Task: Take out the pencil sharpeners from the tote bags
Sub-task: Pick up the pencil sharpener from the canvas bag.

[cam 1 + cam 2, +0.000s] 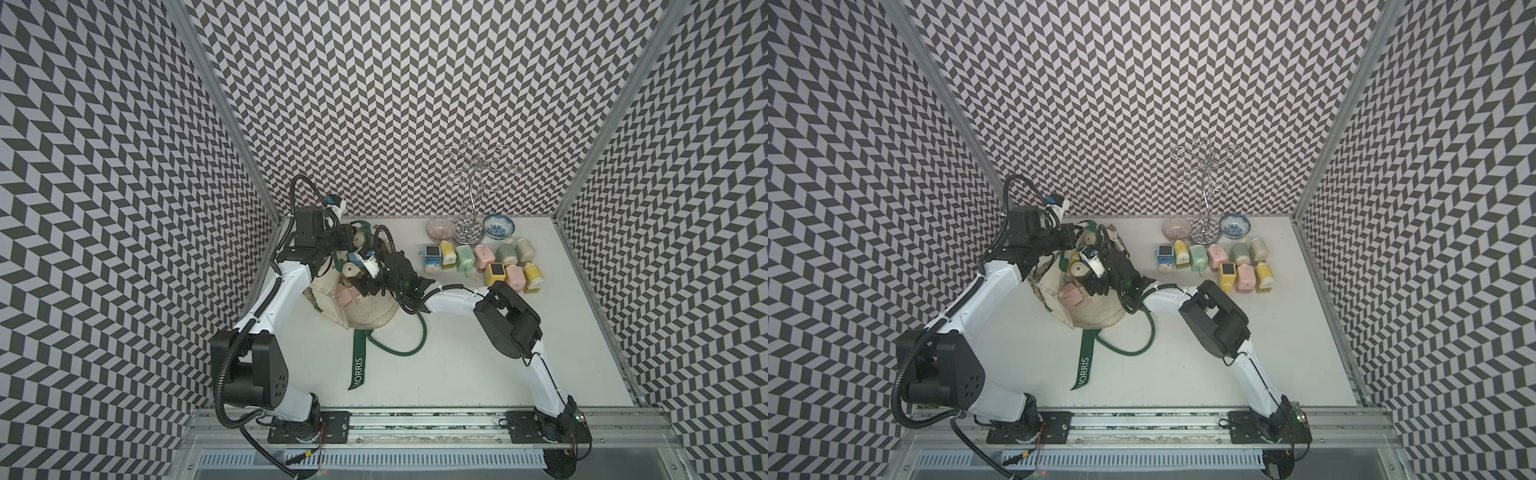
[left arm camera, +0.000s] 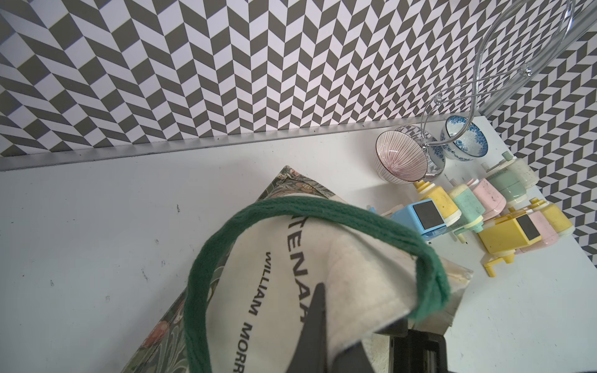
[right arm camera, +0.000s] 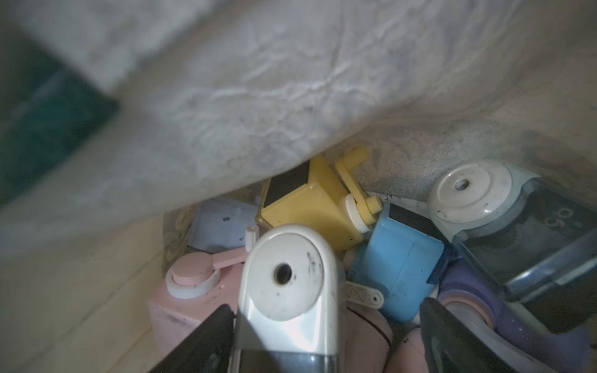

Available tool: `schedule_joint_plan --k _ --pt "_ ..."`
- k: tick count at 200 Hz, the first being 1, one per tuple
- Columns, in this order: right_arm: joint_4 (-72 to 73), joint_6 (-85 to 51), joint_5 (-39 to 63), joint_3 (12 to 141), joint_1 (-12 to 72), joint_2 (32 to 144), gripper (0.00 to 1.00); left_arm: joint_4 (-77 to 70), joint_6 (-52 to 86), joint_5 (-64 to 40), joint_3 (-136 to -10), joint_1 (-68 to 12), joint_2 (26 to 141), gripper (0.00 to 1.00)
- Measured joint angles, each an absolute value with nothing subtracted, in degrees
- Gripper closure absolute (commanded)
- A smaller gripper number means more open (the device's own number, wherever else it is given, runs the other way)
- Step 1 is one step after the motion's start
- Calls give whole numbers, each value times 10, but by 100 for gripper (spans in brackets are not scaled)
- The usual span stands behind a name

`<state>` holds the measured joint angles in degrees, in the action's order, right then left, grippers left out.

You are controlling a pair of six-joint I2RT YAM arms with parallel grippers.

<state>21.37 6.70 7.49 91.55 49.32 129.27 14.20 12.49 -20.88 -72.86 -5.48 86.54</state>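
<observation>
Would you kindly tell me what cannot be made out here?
- Count of pencil sharpeners left in the tote bag: arms cover its mouth in both top views; a canvas fold hides some in the right wrist view.
- One left gripper tip: hidden behind canvas, left wrist view.

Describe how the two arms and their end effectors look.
The left arm and right arm have white links with bulky black joint housings; black corrugated cable runs along the left arm. The left end effector and right end effector have black tapered fingers.
</observation>
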Motion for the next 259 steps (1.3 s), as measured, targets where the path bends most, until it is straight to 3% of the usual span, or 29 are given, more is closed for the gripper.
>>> schedule_joint_plan --k 42,70,96,126,147,236,259 --pt "162 72 80 936 493 1302 44 142 125 -209 -729 -55 865 100" --pt "151 61 85 927 493 1301 48 142 125 -208 -729 -55 865 100" --pt "170 42 91 869 494 1279 46 142 125 -208 -729 -55 865 100" --pt "171 23 99 818 496 1268 28 142 125 -208 -729 -55 864 100" --pt "158 22 101 808 499 1268 26 143 125 -209 -729 -55 863 100" --pt "8 52 59 868 501 1267 46 147 125 -206 -729 -55 861 100" --pt "-27 59 46 868 501 1259 64 147 125 -207 -729 -55 861 100"
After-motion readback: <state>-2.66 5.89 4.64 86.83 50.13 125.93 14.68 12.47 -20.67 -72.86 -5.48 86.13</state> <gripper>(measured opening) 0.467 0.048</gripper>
